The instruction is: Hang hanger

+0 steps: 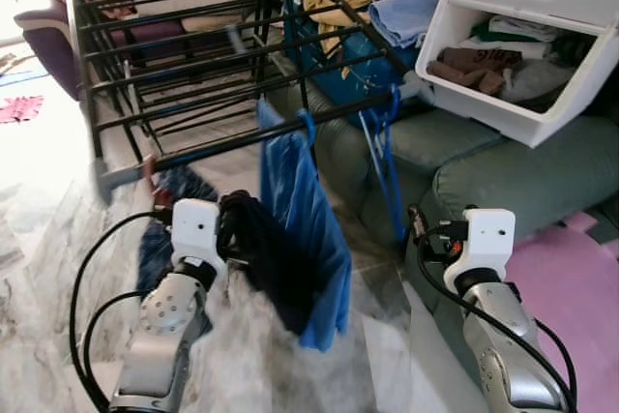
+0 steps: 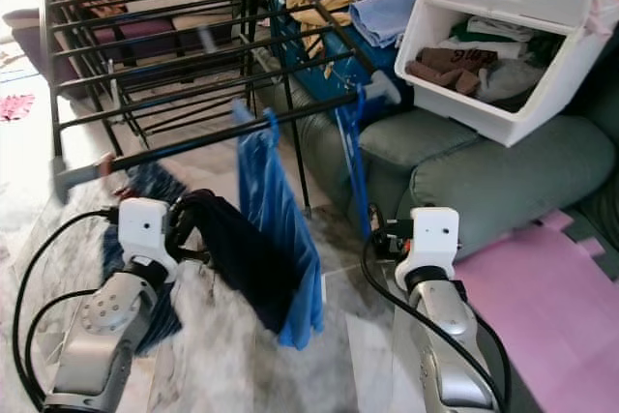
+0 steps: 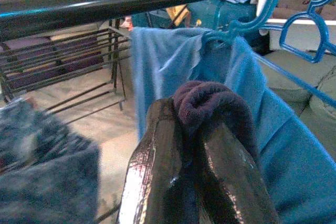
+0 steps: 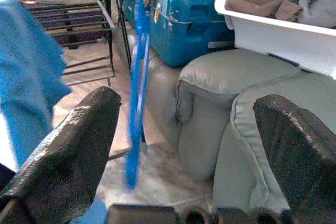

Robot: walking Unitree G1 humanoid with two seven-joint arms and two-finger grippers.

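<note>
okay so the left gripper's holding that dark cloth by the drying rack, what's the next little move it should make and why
Probably lift the left gripper toward the rack's front bar. Its fingers are shut on the dark garment, which sits below the bar, beside the blue cloth already hung there on a blue hanger. The right gripper is open, near the empty blue hanger, so it could assist.

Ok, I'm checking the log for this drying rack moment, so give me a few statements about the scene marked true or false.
1. The left gripper is shut on a dark garment. True.
2. The right gripper holds the empty blue hanger. False: its fingers are spread apart with nothing between them.
3. A blue garment hangs by a hanger from the front rail of the drying rack. True.
4. The white bin holds only hangers. False: folded clothes lie in it.
5. The bin sits on a green sofa. True.
</note>
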